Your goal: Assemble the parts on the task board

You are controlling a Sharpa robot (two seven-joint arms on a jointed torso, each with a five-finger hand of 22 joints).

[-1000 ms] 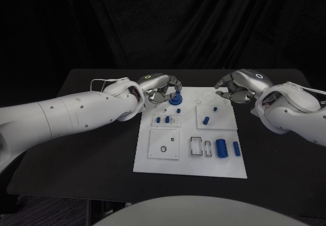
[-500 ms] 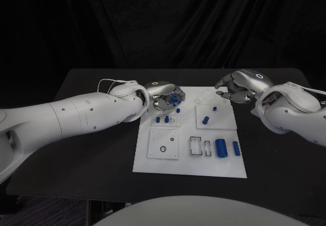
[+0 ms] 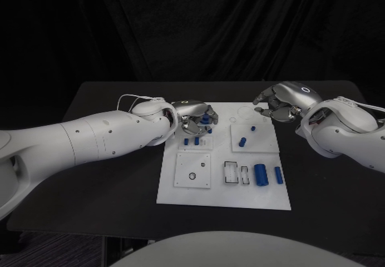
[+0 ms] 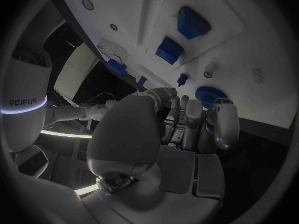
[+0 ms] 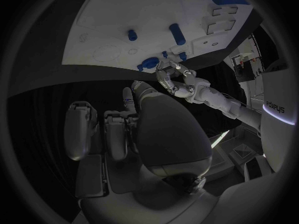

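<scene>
The left hand (image 3: 192,118) is seen near the far-left corner of the task board (image 3: 184,189), fingers part open beside a round blue gear-like part (image 3: 206,119) that rests on the board. The right hand (image 3: 278,103) is held over the far-right edge with fingers curled in, nothing visibly held. Blue cylinders (image 3: 261,173) lie by the near-right edge.

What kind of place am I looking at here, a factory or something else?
Probably a robotics lab or test cell, not a factory: a black table against dark drapes, one white task board with small blue parts, and the left hand and right hand over its far edge.
</scene>
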